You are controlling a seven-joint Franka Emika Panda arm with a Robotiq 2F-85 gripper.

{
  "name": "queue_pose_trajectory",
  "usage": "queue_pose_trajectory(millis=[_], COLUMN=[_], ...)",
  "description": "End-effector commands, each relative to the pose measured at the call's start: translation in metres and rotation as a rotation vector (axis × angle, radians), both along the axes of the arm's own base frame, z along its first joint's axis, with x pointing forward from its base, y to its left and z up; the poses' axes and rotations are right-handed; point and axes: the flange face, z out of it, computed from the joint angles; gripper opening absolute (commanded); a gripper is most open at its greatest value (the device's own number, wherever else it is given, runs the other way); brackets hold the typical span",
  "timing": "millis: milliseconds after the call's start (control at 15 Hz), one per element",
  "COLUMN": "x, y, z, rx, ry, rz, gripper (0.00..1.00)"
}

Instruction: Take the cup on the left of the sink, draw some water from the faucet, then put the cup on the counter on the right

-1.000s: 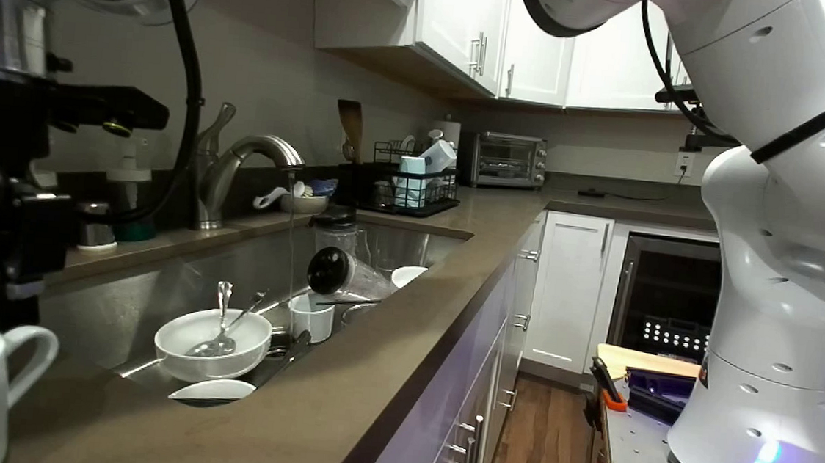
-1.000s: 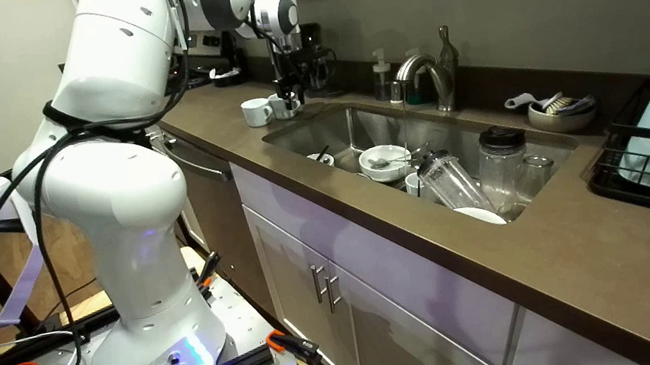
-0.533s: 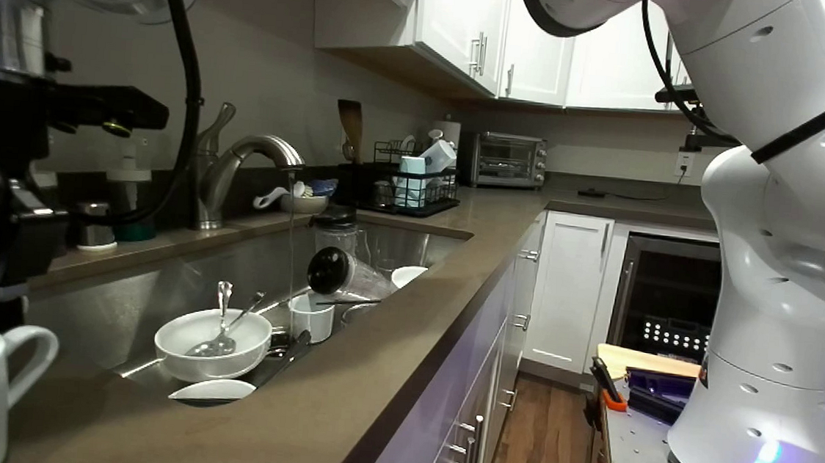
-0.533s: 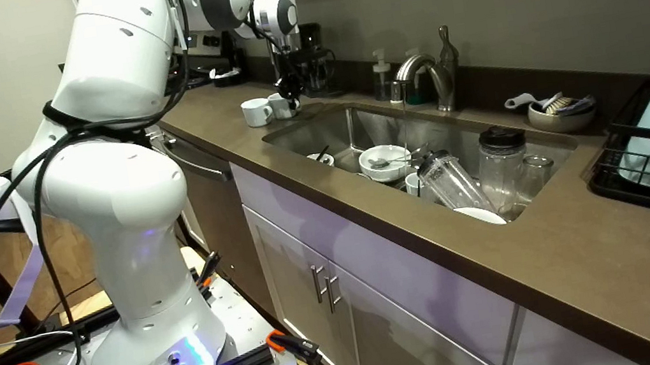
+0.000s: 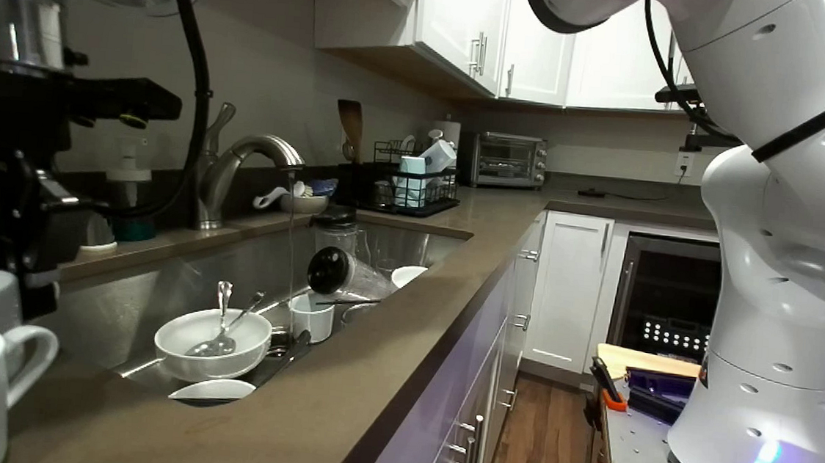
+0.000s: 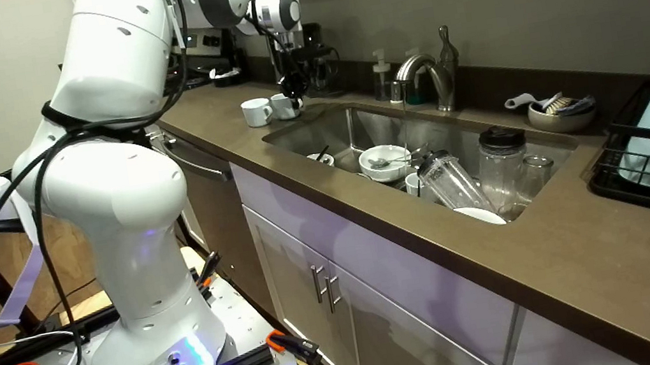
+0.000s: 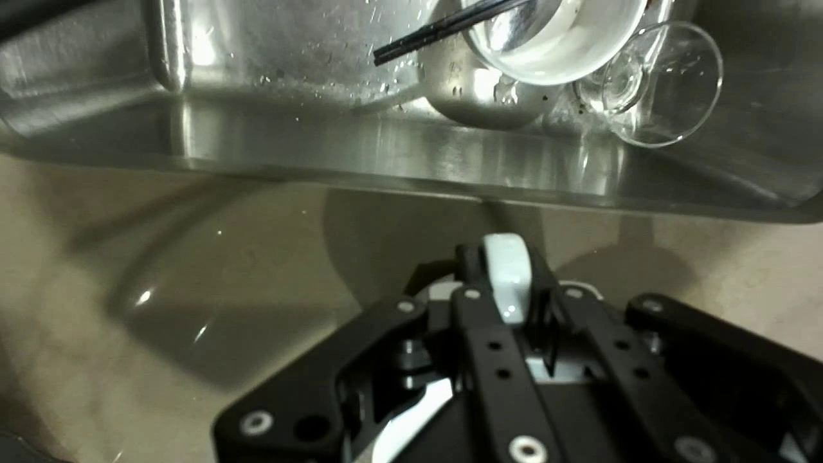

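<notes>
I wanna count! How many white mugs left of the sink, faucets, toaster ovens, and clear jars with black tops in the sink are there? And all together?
White mugs: 2
Faucet: 1
Toaster oven: 1
Clear jars: 2
Total: 6

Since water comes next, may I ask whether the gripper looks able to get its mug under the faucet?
Probably yes: the gripper holds the mug by its handle; nothing visible blocks the way to the faucet; the bowl and spoon sit lower, in the sink.
</notes>
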Motion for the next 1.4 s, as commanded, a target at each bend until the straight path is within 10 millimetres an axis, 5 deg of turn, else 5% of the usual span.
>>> queue_pose_trajectory(millis=[0, 600, 1067, 1333], x=[-0.002, -0.015, -0.081, -0.109], y=[-0.018, -0.085, -0.129, -0.173], z=[0.030, 0.052, 0.058, 0.049], rx=[-0.056, 0.006, 0.056, 0.041], ry=[-0.009, -0.053, -0.081, -0.099], rz=[-0.039, -0.288, -0.503, -0.671], gripper=[0.06, 0.06, 0.06, 0.06])
